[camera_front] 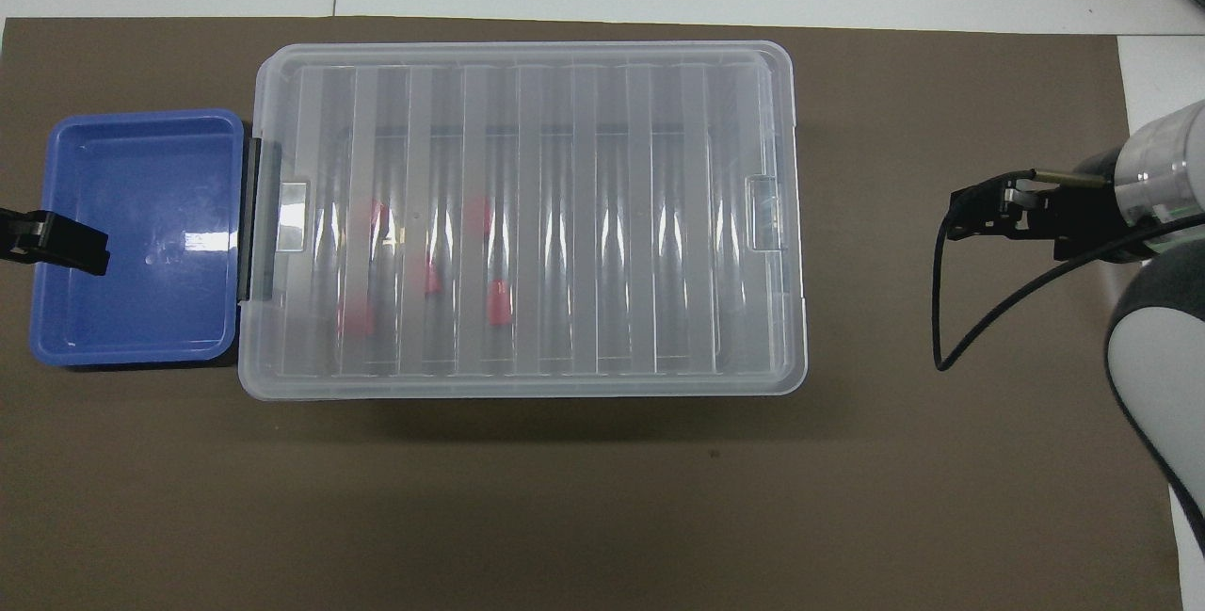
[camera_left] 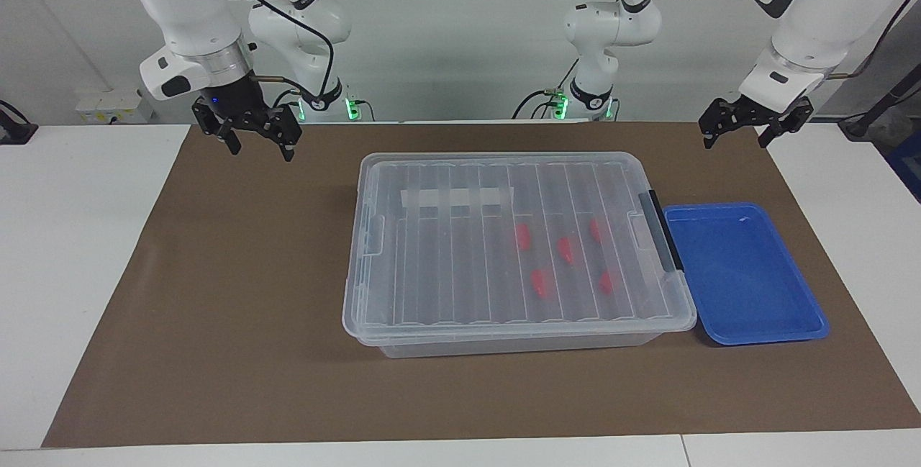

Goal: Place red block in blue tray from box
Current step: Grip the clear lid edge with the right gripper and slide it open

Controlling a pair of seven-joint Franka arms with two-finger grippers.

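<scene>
Blocks sat in the box (lid on), tray beside it; both tools hung released, apart from it.

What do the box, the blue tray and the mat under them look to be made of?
The box looks like clear moulded plastic: the red blocks show through its ribbed lid. The blue tray seems glossy plastic, catching a bright glare. The brown mat looks matte, perhaps paper or felt; which one is unclear.

Bright, even overhead light, sharp throughout (white glare streaks the box lid), shadows soft.
</scene>
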